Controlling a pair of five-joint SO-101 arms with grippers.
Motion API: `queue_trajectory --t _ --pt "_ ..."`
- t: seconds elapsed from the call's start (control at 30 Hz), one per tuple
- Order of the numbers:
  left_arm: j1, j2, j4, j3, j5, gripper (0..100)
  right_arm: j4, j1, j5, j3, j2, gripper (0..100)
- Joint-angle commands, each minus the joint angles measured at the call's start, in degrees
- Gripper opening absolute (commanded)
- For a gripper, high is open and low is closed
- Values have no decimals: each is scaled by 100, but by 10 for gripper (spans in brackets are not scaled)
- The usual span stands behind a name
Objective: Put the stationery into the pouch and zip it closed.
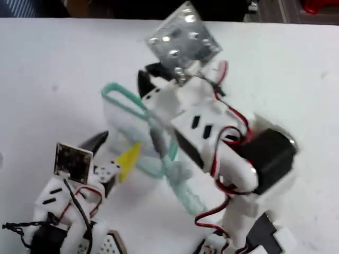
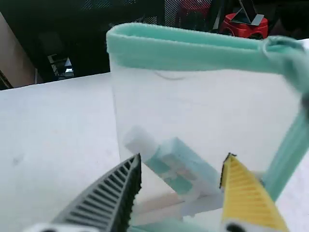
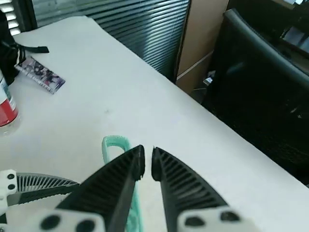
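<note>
The pouch [image 1: 121, 128] lies about mid-table [image 1: 53, 63], clear-walled with a teal zip band [image 1: 124, 103] along its edge. In the high view its long axis runs on a diagonal, from the far left down toward the near edge on the right. Through the wall, the left wrist view shows a teal-and-white stationery piece [image 2: 179, 155] already inside, so I judge the filling largely done and the zipping the step in hand.

The right tool [image 1: 148, 78] sits at the far end of that teal band, its arm reaching over the pouch from the near right corner. Its jaws are narrow, almost tip to tip. In its own wrist view the looped end of the band [image 3: 113, 141] lies just beside the tips [image 3: 147, 163]. Whether a zip pull is pinched between them I cannot tell.

The left tool [image 1: 114, 151] is at the pouch's near-left side, spread wide with one dark and one yellow finger. The pouch wall stands right ahead of the gap [image 2: 182, 159], and nothing is gripped.

The move turns on this: the zip follows the pouch's long axis, and the right tool is the nearer one to its far end. A pull would likely run along that diagonal. The left tool looks well placed to pinch the wall and stop the pouch from dragging.
</note>
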State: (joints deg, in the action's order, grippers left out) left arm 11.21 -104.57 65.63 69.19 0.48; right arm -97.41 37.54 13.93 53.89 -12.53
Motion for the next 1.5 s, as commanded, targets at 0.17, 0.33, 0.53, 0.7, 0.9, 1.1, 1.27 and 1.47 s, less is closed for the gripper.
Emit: queue_trajectory --t 0.17,0.33,0.53,0.7,0.9,1.1,1.27,1.47 --pt "-655 48 -1116 396 62 282 -119 -409 79 88 -57 17" --pt "-681 48 -1055 378 62 282 -110 -374 598 -1090 -514 18" --pt "-681 48 -1002 387 62 282 -101 -1077 1125 -2295 -637 19" --pt "-673 48 -1002 422 62 282 470 -2387 1160 -3138 -629 19" --pt "-664 48 -1002 431 62 282 2062 -3196 2040 -5125 -629 19" --pt "-637 48 -1002 440 62 241 3793 -3477 2356 -6664 -558 18" --pt "-629 48 -1169 659 62 232 4251 -3723 2330 -6620 382 18" --pt "-629 48 -1451 862 62 220 3556 -3837 1591 -5336 1525 19"
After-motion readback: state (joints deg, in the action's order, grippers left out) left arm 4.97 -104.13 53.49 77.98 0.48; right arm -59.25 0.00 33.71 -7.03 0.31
